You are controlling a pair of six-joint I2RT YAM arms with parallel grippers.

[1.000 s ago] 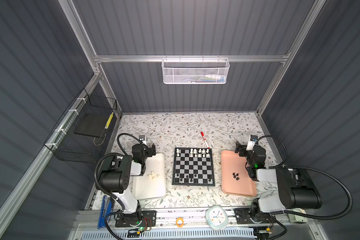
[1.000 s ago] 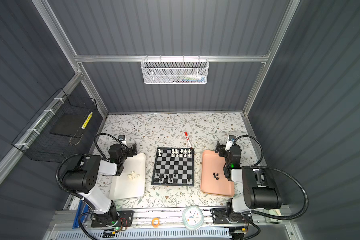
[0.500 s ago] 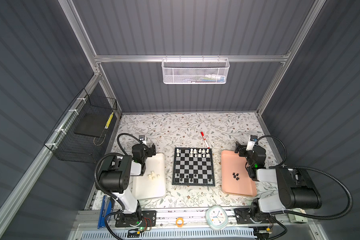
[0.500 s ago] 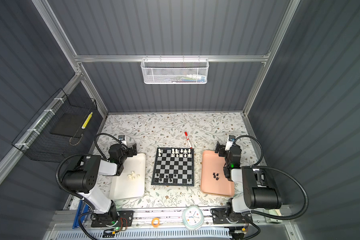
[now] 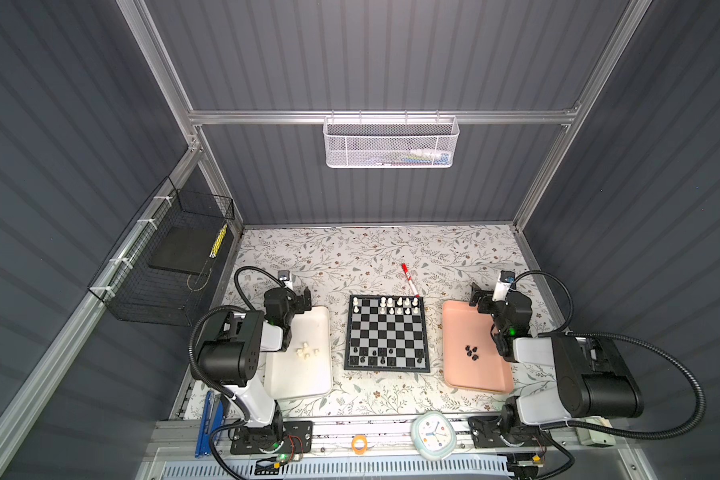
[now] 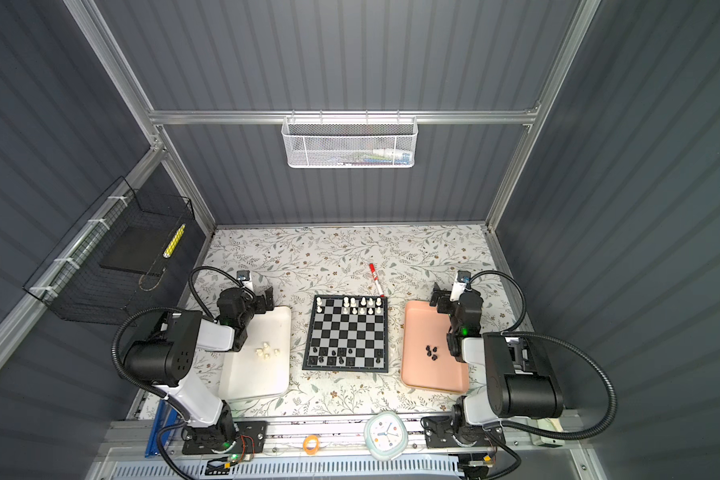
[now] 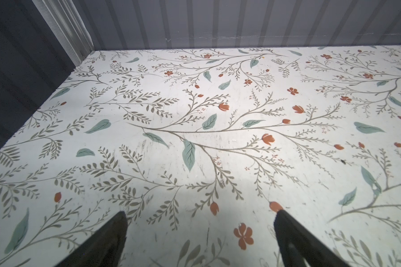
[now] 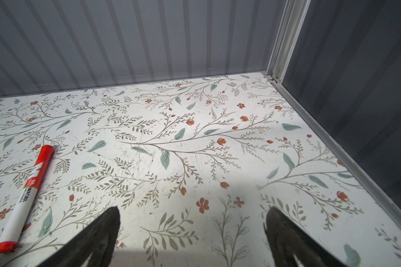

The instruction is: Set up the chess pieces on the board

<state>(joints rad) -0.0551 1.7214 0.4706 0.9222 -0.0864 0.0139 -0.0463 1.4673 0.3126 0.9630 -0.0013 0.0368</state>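
Observation:
The board [image 5: 387, 332] [image 6: 347, 332] lies in the middle of the floral table in both top views. Several cream chess pieces [image 5: 395, 305] stand on its far rows and several black ones [image 5: 381, 357] on its near rows. More cream pieces [image 5: 306, 352] lie loose on a white tray [image 5: 300, 382], and black pieces [image 5: 472, 352] on a pink tray [image 5: 474, 378]. My left gripper [image 5: 292, 298] [image 7: 200, 211] hangs open and empty past the white tray's far end. My right gripper [image 5: 495, 299] [image 8: 192, 208] is open and empty past the pink tray's far end.
A red-and-white marker [image 5: 409, 280] [image 8: 30, 191] lies just behind the board. A small clock [image 5: 433, 434] and an orange ring [image 5: 359, 444] sit on the front rail. A white mesh basket [image 5: 391, 143] hangs on the back wall, a black wire basket [image 5: 171, 257] on the left wall.

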